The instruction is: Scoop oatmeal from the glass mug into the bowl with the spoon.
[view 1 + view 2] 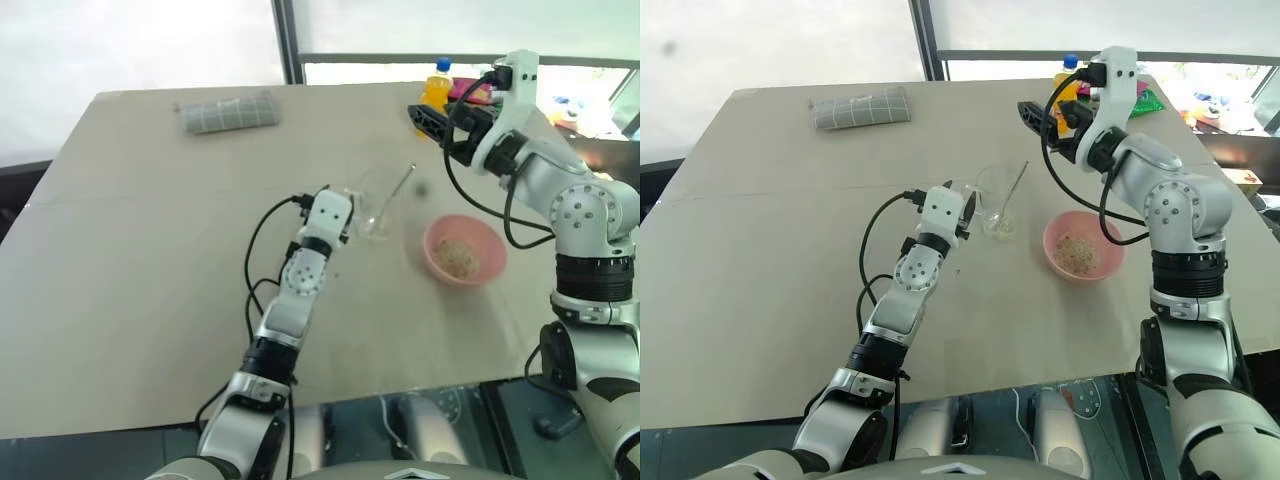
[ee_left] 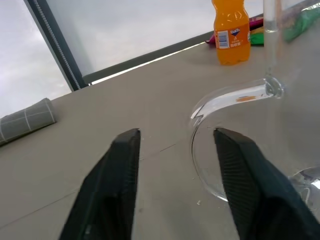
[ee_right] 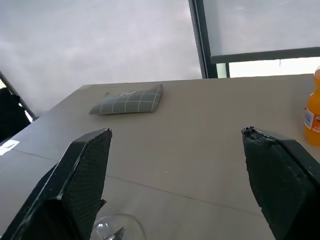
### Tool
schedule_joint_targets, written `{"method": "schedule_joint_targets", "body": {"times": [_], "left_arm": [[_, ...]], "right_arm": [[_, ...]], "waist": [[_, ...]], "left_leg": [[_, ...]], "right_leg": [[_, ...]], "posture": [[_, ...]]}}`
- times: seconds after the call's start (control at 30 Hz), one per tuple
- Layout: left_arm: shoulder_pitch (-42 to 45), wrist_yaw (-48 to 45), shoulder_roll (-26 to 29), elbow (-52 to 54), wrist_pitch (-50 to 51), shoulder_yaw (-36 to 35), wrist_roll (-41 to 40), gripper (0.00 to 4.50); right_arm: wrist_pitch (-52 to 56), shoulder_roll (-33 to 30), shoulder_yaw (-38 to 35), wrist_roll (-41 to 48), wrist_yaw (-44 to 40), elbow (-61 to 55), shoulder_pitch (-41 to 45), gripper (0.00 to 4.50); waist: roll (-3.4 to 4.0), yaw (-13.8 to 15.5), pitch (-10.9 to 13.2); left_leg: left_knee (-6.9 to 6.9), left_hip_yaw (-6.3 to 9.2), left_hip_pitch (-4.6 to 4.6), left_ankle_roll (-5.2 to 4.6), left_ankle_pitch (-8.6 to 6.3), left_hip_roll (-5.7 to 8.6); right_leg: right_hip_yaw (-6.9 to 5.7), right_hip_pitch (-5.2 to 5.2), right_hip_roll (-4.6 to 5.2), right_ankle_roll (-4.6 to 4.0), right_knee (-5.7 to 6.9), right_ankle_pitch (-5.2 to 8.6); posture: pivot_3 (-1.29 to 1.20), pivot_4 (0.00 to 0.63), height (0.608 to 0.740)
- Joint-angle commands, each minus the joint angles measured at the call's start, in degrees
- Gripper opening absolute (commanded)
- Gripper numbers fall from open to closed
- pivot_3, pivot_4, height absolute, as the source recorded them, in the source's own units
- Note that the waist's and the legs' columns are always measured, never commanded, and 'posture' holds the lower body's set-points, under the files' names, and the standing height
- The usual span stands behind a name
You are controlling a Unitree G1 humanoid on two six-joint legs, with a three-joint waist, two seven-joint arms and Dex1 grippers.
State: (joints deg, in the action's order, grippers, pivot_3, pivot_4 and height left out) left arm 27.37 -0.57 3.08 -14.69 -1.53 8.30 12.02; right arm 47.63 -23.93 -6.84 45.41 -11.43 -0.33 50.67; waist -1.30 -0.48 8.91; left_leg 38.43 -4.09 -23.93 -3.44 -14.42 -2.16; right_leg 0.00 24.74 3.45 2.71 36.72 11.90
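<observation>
your left gripper (image 2: 172, 165) sits low at the table (image 1: 150, 250), fingers apart, clamped on nothing; the handle of the glass mug (image 1: 995, 200) curves across the gap between them, closer to one finger, contact not clear from the left wrist view. the mug stands upright just ahead of that gripper, and the spoon (image 1: 1014, 190) leans inside it, handle slanting up and away over the rim. a thin layer of oatmeal (image 1: 1076, 253) lies in the bowl (image 1: 1083, 247), which sits just beyond the mug on the far side from your left gripper. your right gripper (image 3: 175, 165) hangs raised above the table behind the mug, fingers spread wide, empty; the mug's rim shows under it. an orange bottle (image 2: 231, 31) stands past the right gripper near the table's far edge, and a folded grey cloth (image 1: 860, 107) lies well apart.
</observation>
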Motion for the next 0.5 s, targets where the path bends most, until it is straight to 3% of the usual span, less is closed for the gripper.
{"method": "schedule_joint_targets", "body": {"times": [0.03, 0.3, 0.5], "left_arm": [[0.3, -0.43, -0.02, 2.34, -0.74, -0.07, -0.37, 2.17], [-3.44, -3.9, 0.73, 7.84, 0.57, 0.59, -1.39, 2.17], [-8.25, -7.82, 2.45, 15.39, 2.55, 1.2, -1.97, 2.17]], "right_arm": [[-0.6, -0.05, -2.33, -0.28, -0.75, -3.43, 0.35, 4.17], [-0.76, -0.56, -2.98, -1.46, -2.57, -4.09, -0.13, 4.17], [-4.26, -1.89, -4.24, -3.48, -5.89, -6.67, -5.02, 4.17]], "waist": [[0.0, 0.0, 0.0], [0.01, -0.08, 0.0], [0.0, 0.01, 0.0]], "left_leg": [[0.0, 0.0, 0.0, 0.0, 0.0, 0.0], [-0.01, 0.0, 0.0, 0.0, 0.0, -0.01], [-0.01, 0.01, 0.0, 0.0, 0.0, -0.01]], "right_leg": [[0.0, 0.0, 0.0, 0.0, 0.0, 0.0], [0.0, 0.0, 0.0, 0.0, 0.0, 0.0], [0.0, 0.0, 0.01, 0.0, 0.0, 0.0]], "posture": [[0.0, 0.15, 0.74], [0.0, 0.15, 0.74], [0.0, 0.15, 0.74]]}}
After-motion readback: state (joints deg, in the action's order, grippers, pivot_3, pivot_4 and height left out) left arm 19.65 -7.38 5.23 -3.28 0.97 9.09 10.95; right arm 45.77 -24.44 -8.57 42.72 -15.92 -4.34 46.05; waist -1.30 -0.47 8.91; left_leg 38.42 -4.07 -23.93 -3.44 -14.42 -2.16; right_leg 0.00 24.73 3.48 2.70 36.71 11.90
